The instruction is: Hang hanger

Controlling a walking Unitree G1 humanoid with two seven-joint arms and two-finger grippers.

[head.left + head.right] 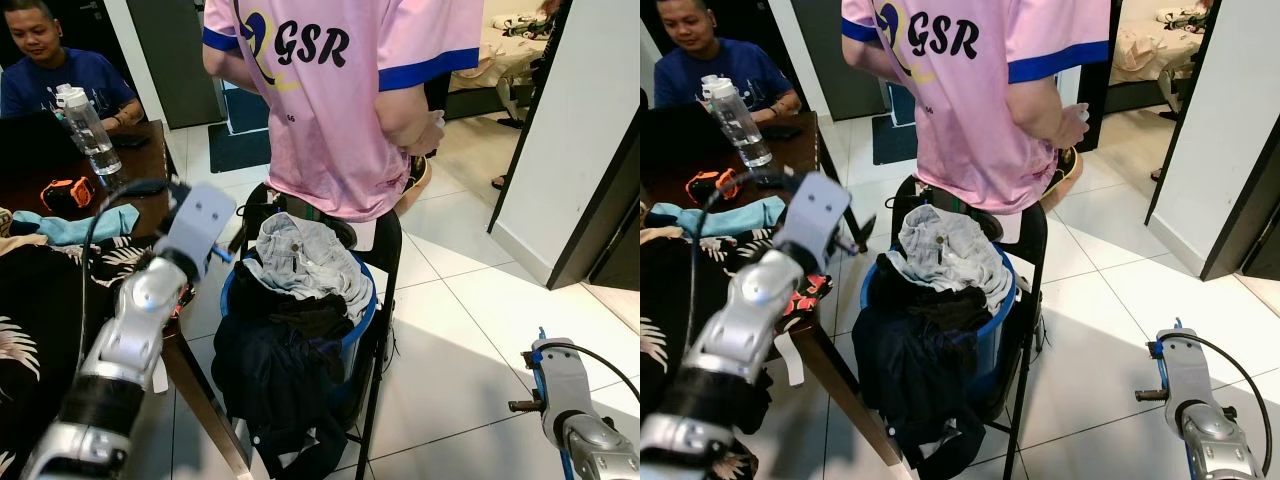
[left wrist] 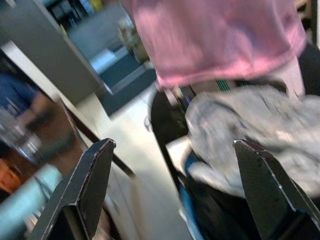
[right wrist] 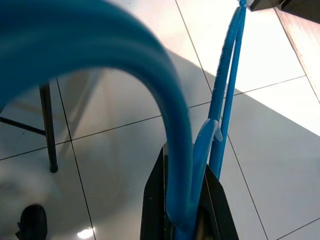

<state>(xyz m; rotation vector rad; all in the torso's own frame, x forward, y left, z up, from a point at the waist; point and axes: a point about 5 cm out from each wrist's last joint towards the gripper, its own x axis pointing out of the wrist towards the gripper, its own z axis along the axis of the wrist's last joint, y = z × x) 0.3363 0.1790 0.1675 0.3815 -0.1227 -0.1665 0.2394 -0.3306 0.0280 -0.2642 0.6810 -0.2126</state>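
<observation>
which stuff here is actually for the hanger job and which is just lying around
For the job:
- blue hanger, clamped in the right gripper
- left gripper, open, raised toward the laundry
- blue laundry basket of clothes on the folding chair

Just lying about:
- water bottle on the table
- orange watch
- light blue cloth
- two people nearby, not involved

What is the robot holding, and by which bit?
The right gripper pinches a blue hanger near its hook's base. The left gripper is open, holding nothing.

left wrist view blurred, blue hanger (image 3: 180, 150) cut off at edge of right wrist view, bucket (image 1: 362, 318) mostly buried under clothes (image 1: 300, 262)
</observation>
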